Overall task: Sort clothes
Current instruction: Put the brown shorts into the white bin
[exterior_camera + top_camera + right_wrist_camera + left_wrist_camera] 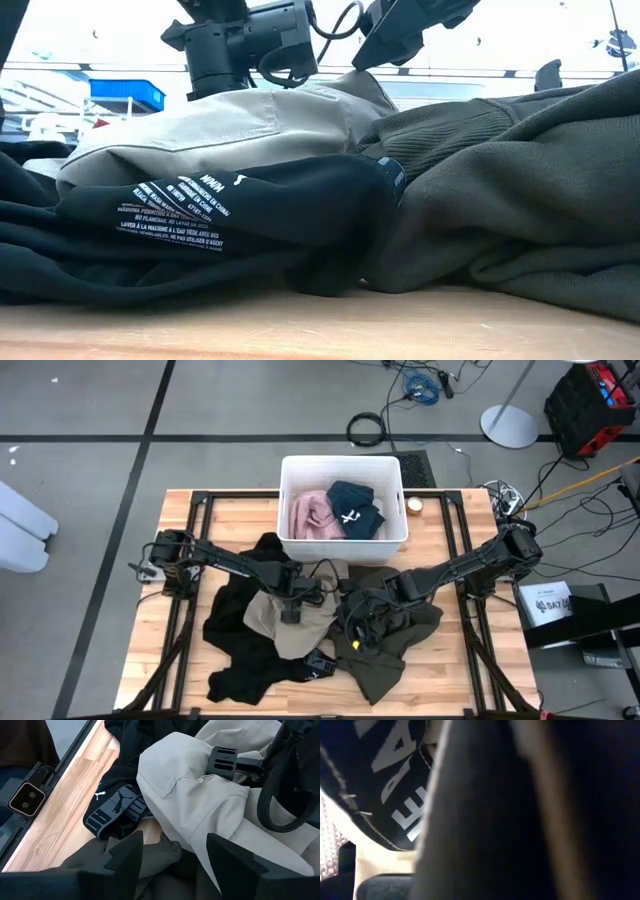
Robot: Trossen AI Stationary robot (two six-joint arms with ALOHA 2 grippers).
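Note:
A pile of clothes lies on the wooden table: a khaki-tan garment point(272, 625) on top at the middle, black garments point(232, 650) to its left and near side, and a large olive-green one point(388, 655) to its right. My left gripper point(292, 608) points down and is sunk into the khaki garment point(200, 810). My right gripper point(170, 855) hangs open above the seam between the khaki and olive cloth and touches nothing. A pale pink garment point(312, 515) and a dark blue one point(355, 508) lie inside the white bin point(285, 500). My left gripper comes from above, pointing down, onto the khaki garment's upper middle point(235, 787), where folds run in toward it. The cloth itself hides the fingertips, so neither the layers nor the depth shows. The garment lies on the pile, not lifted.
The white bin stands at the table's far middle. A black waistband with a white logo point(115, 810) lies at the pile's near side. Bare wood point(470, 660) shows at the right and near edges. Black frame rails point(195, 520) run along the table's sides.

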